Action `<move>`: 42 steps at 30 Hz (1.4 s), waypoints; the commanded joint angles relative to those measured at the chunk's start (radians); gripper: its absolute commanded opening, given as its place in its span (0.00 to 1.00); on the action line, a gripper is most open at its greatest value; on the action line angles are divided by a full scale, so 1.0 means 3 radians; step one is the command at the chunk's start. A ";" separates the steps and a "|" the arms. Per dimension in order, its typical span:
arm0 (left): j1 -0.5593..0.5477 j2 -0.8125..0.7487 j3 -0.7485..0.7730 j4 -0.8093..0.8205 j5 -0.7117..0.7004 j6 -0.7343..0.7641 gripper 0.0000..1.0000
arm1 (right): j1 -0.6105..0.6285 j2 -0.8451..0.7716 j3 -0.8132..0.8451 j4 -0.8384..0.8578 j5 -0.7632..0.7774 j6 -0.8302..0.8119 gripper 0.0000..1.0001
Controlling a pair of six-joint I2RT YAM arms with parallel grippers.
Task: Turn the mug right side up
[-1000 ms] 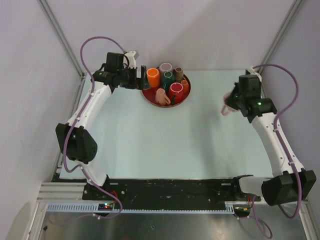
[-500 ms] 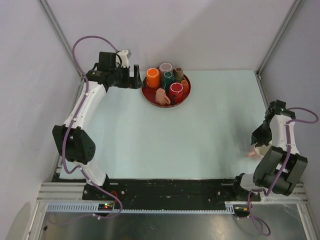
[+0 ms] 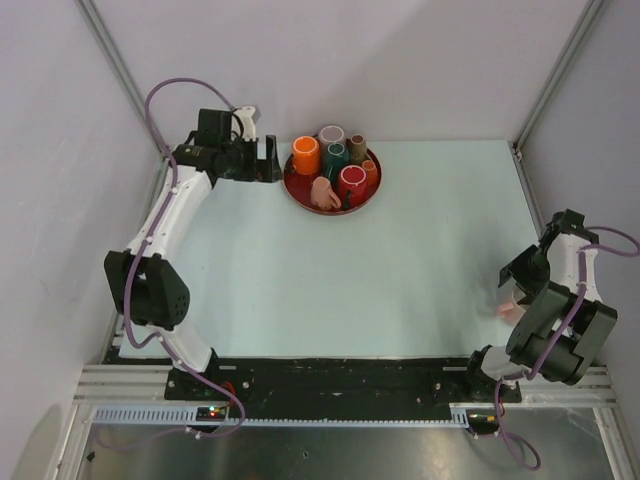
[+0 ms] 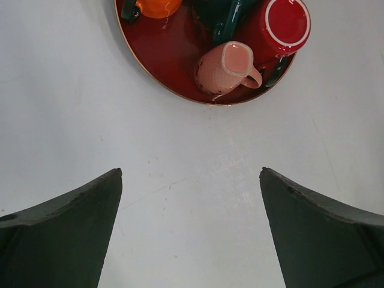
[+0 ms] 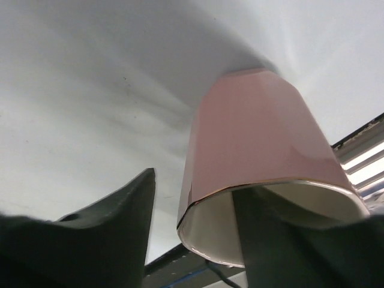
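Observation:
The pink mug (image 5: 258,138) with a white inside and a thin gold rim stands on the table at the front right, mouth up toward the wrist camera. From above only a pink sliver of the mug (image 3: 507,308) shows beside the arm. My right gripper (image 5: 195,183) is open and straddles its wall: one finger is inside the mug, and the other finger (image 5: 120,210) is outside with a gap to the wall. My left gripper (image 4: 191,174) is open over bare table at the back left, holding nothing.
A round red tray (image 3: 298,193) at the back centre holds several mugs, among them an orange one (image 3: 306,152), a red one (image 3: 352,180) and a pink one (image 4: 231,66). The table's right edge and frame rail (image 3: 530,185) run close to the right arm.
My right arm swung from the back right down to the front right with the pink mug, and its jaws opened off the mug's wall. The left arm shifted slightly left.

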 commanded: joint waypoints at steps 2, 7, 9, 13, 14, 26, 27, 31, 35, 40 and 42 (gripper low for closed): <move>-0.0129 0.0067 -0.0006 0.0158 -0.0177 -0.0100 1.00 | 0.0023 -0.0184 0.0153 -0.0049 0.0126 -0.0068 0.80; -0.0458 0.0250 0.0014 0.0331 -0.0734 -0.0330 1.00 | 0.0094 -0.0420 0.0469 -0.0196 0.0375 -0.0118 0.99; -0.0618 0.0326 0.0010 0.0481 -0.0988 -0.0497 0.99 | 0.0170 -0.0490 0.0614 -0.0249 0.0481 -0.0145 0.99; -0.0913 0.0553 0.0055 0.0626 -0.1684 -0.1008 1.00 | 0.0408 -0.0601 0.0817 -0.0208 0.0634 -0.0177 1.00; -0.0989 0.0625 0.0070 0.0628 -0.1817 -0.1127 1.00 | 0.0472 -0.0619 0.0836 -0.0175 0.0623 -0.0182 1.00; -0.1355 0.1791 0.0968 0.0390 -0.2691 -0.1485 0.99 | 0.1117 -0.0663 0.0858 0.0007 0.0301 -0.0376 0.99; -0.1356 0.1852 0.1043 0.0384 -0.2696 -0.1485 0.98 | 0.1152 -0.0702 0.0859 0.0004 0.0308 -0.0389 1.00; -0.1342 0.1970 0.1171 0.0376 -0.2641 -0.1548 0.94 | 0.1211 -0.0853 0.0861 -0.0058 0.0289 -0.0420 1.00; -0.1311 0.2006 0.1154 0.0352 -0.2557 -0.1587 0.86 | 0.1213 -0.0979 0.0861 -0.0099 0.0307 -0.0451 0.99; -0.1228 0.1912 0.0840 0.0318 -0.2464 -0.1664 0.64 | 0.1215 -0.1003 0.0873 -0.0069 0.0256 -0.0455 1.00; -0.1189 0.1884 0.0761 0.0316 -0.2442 -0.1661 0.56 | 0.1219 -0.0975 0.0885 -0.0048 0.0202 -0.0435 0.99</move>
